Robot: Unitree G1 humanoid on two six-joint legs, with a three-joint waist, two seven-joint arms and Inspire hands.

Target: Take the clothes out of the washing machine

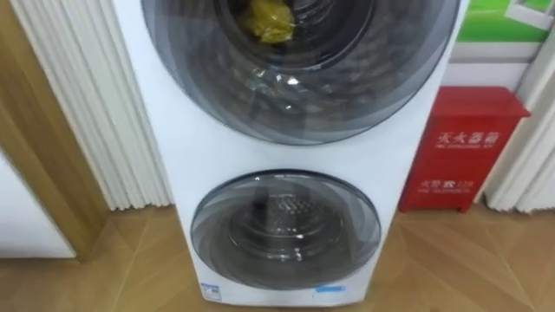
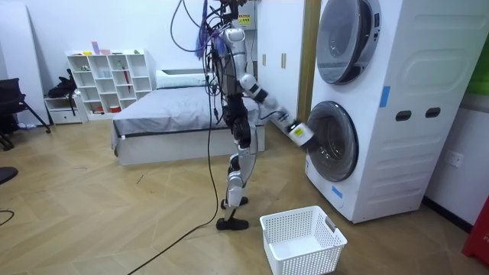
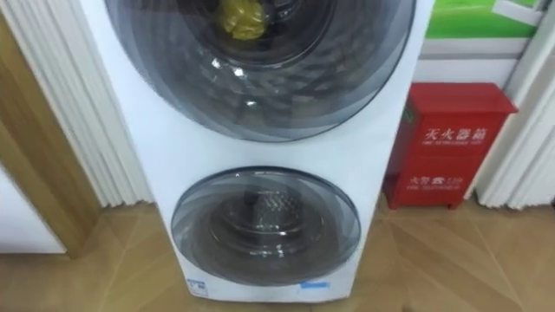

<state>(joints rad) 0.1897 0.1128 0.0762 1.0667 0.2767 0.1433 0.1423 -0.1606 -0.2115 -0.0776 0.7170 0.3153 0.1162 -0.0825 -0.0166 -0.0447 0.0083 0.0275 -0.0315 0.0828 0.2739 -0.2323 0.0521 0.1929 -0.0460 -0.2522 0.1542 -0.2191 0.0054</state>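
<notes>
Because the white basket (image 2: 302,241) is set on the floor just before the front corner of the washing machine (image 2: 397,160), close by the robot's feet, it could be kicked or stepped into if a stride is taken towards the doors. Further in, a second risk is judged the greater. The right hand (image 2: 299,134), taken as the right because its arm lies on the camera's side of the body, is held out at the height of the lower door (image 1: 286,230), yet only a bare metal drum is seen behind that glass. Were this door pulled, nothing would be found.

The arm is stretched forward and downward from the shoulder, with the elbow slightly bent and the body upright. Whether the fingers are spread or curled cannot be told, nor whether the door's rim is touched.

Higher and deeper, the clothes, a yellow garment (image 1: 270,19), are seen behind the glass of the upper door (image 1: 299,78). That door appears closed, so it would have to be opened first. Beyond the machine's right side, a red cabinet (image 1: 468,147) is stood against the wall.
</notes>
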